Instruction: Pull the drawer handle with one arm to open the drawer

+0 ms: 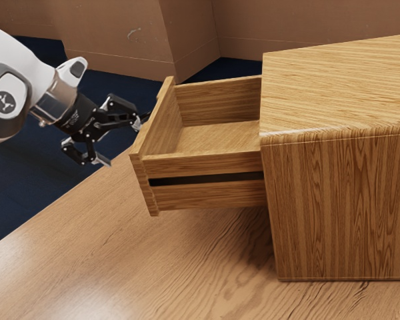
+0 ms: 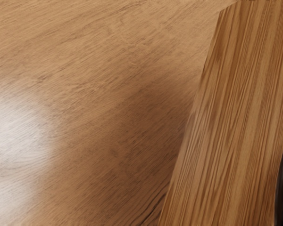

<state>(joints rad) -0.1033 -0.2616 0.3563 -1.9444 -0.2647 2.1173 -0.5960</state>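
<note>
Pincer, black and two-fingered, is held open just beside the front of the light-brown wooden drawer, which is already drawn far out of the box-shaped wooden cabinet on the wooden worktop; any further pull should be kept straight and level, so jamming is avoided.

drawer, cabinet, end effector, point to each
drawer [image 1: 217, 137], exterior view, its inside floor
cabinet [image 1: 340, 200], exterior view, its side face
end effector [image 1: 123, 141], exterior view, midway between the fingertips

Wooden table, dark blue floor, brown wall beyond.
</note>
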